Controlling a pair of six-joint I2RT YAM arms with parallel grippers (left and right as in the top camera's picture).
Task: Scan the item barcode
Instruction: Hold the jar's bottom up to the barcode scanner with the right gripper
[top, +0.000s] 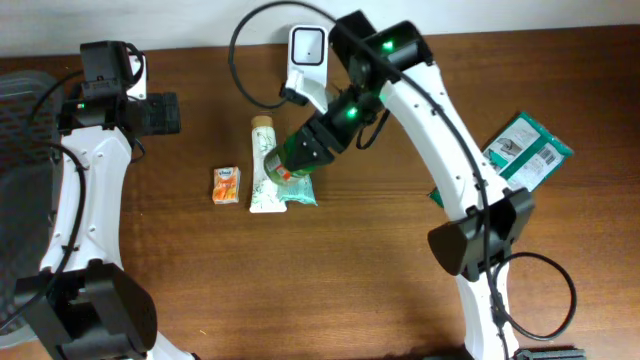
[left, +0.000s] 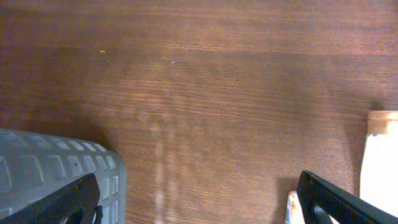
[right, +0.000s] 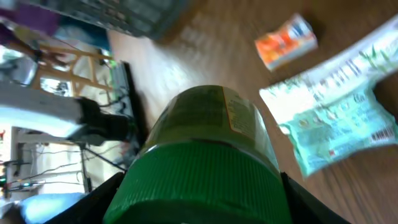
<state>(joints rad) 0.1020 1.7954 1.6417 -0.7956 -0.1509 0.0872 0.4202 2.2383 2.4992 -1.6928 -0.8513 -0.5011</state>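
Observation:
A green jar (top: 283, 162) with a ribbed green lid (right: 202, 180) and a yellow-edged label is lifted and tilted above the table. My right gripper (top: 300, 150) is shut on it, a finger pressed to each side of the lid, and the right wrist view looks along the jar (right: 208, 115) from the lid end. The white barcode scanner (top: 308, 52) stands at the back, just behind that gripper. My left gripper (top: 165, 112) is open and empty at the far left; its black fingertips (left: 339, 199) frame bare wood in the left wrist view.
A small orange box (top: 227, 185), a white tube (top: 262, 165) and a teal packet (top: 300, 192) lie below the jar. A green carton (top: 527, 150) lies at the right edge. A grey basket (top: 25, 110) sits at the left. My right arm's black cable (top: 245, 60) loops at the back.

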